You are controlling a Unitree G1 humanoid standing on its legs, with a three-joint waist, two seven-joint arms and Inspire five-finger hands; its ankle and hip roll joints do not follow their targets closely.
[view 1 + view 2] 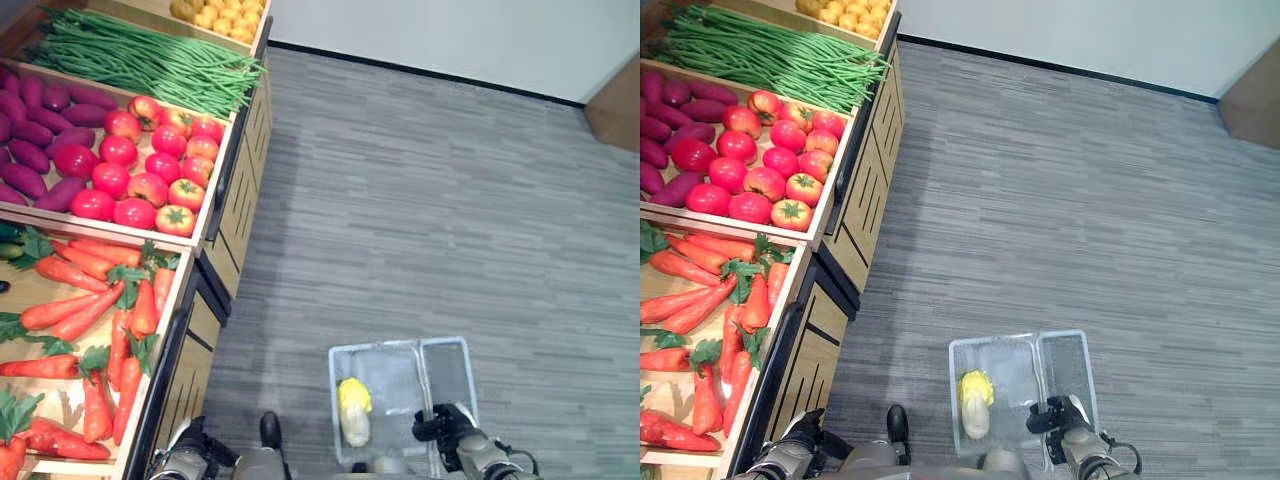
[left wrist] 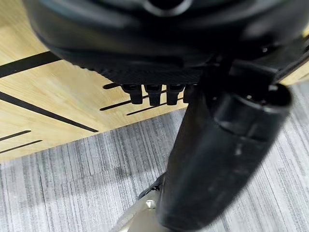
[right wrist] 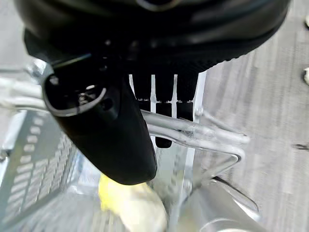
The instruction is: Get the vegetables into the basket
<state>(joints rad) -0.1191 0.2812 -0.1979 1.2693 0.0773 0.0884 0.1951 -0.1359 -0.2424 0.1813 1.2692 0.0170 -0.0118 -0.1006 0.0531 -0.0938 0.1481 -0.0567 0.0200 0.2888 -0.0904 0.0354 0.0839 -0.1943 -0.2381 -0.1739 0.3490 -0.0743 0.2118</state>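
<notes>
Grey carpet floor (image 1: pixel 430 200) is noted beside wooden display bins (image 1: pixel 215 215) of carrots (image 1: pixel 90 310), tomatoes (image 1: pixel 140 160) and green beans (image 1: pixel 140 55). No legible writing is seen. The left robot hand (image 2: pixel 154 92) hangs with fingers spread, empty. A cabbage (image 1: pixel 354 408) lies in the wire basket (image 1: pixel 400 375), whose handle (image 3: pixel 193 130) is gripped by the right robot hand (image 1: pixel 440 425).

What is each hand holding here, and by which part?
The right hand is curled round the basket by its metal handle. The left hand, by the wooden stand, holds nothing.
</notes>
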